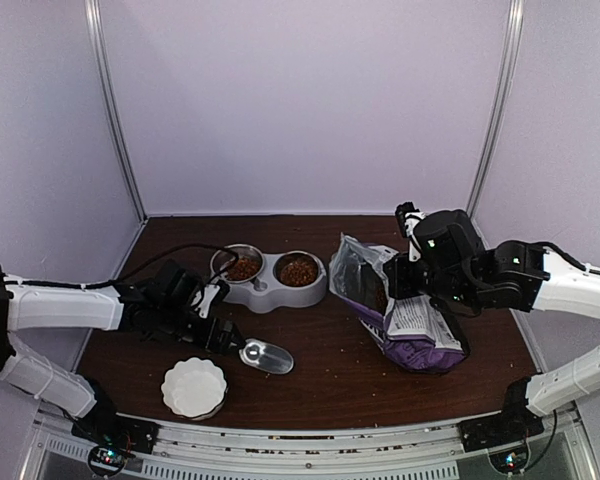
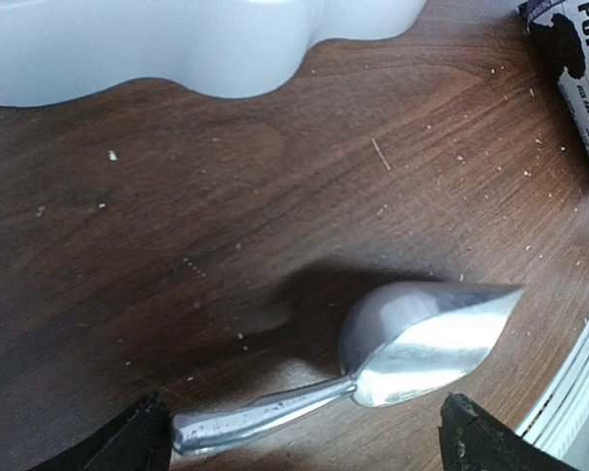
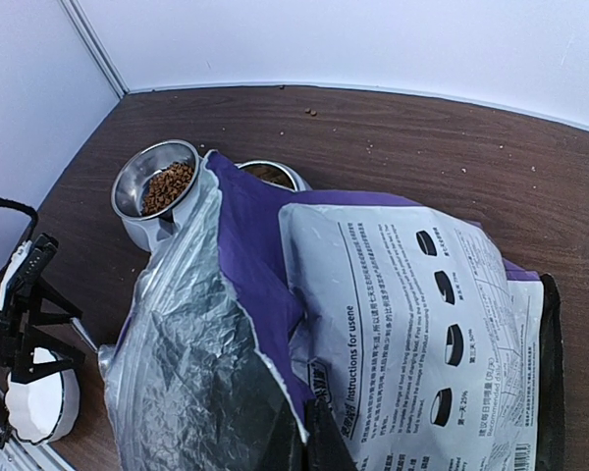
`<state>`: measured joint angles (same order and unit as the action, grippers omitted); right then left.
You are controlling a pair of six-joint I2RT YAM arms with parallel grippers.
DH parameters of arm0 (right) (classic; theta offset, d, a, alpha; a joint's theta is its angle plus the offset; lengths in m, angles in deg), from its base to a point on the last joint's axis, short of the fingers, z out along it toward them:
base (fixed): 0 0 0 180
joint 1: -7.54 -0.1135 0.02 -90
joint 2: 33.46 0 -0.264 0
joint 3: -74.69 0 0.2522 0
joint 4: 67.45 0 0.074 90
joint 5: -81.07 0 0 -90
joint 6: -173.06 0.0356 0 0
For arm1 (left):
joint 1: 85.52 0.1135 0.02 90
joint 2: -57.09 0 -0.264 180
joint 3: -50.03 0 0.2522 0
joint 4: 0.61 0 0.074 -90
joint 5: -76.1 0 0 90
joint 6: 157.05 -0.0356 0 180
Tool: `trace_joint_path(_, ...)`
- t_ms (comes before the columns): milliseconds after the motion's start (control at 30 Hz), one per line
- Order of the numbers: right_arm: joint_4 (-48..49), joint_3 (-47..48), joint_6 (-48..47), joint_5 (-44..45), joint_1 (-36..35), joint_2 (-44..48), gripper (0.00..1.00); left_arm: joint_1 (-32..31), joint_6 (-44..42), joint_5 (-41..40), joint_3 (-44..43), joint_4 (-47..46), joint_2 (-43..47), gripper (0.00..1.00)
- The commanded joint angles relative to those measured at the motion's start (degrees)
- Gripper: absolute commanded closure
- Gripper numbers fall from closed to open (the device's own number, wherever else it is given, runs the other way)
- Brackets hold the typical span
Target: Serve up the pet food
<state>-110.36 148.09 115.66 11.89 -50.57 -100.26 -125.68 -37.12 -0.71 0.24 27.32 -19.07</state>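
Note:
Pet food (image 1: 243, 268) fills both steel bowls of the white double feeder (image 1: 270, 293); the second heap (image 1: 298, 270) lies in the right bowl. In the right wrist view the pet food (image 3: 165, 186) shows in the left bowl. The empty metal scoop (image 2: 427, 339) is tipped on its side on the table, its handle between the spread fingers of my left gripper (image 2: 304, 446), which is open and not touching it. From above, the left gripper (image 1: 225, 338) sits just left of the scoop (image 1: 267, 356). My right gripper (image 3: 316, 437) is shut on the open rim of the purple-and-white bag (image 3: 393, 324), holding the bag (image 1: 405, 310) upright.
A white scalloped dish (image 1: 194, 387) stands near the front edge, just in front of the left gripper. The feeder base (image 2: 177, 49) is close ahead of the left wrist. Crumbs dot the brown table (image 1: 330, 370). White walls enclose the back and sides.

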Motion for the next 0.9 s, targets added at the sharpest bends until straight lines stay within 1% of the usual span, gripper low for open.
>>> trace_joint_path(0,-0.98,1.42,-0.99,1.66,0.37,0.56,1.00,0.26,-0.84,-4.88,-1.87,2.92,2.54,0.02)
trace_joint_path(233,-2.16,1.36,-1.51,3.04,0.61,1.65,1.00,0.26,-1.42,-13.01,-2.18,7.81,7.28,0.02)
trace_joint_path(433,-2.75,1.30,-2.23,3.32,1.02,2.62,1.00,0.26,-2.29,-20.50,-2.89,12.08,14.31,0.02)
trace_joint_path(500,-2.60,1.43,-3.13,1.91,1.23,3.07,1.00,0.26,-3.41,-22.99,-3.43,12.76,17.12,0.02)
trace_joint_path(567,-1.80,1.80,-4.54,-1.74,2.17,3.17,1.00,0.25,-5.72,-24.11,-4.46,12.62,19.68,0.02)
trace_joint_path(600,-1.10,2.18,-5.53,-7.24,2.82,3.11,1.00,0.26,-7.53,-23.83,-5.11,12.00,20.90,0.02)
trace_joint_path(667,-0.11,3.34,-7.83,-14.87,3.44,2.92,1.00,0.26,-11.56,-21.65,-6.29,9.41,23.33,0.02)
trace_joint_path(767,-0.53,6.04,-11.28,-25.63,3.60,2.58,1.00,0.26,-18.69,-13.95,-8.57,4.05,25.56,0.02)
trace_joint_path(867,-3.38,9.14,-14.38,-36.54,3.61,2.32,1.00,0.18,-22.81,-4.31,-11.29,1.03,25.20,0.03)
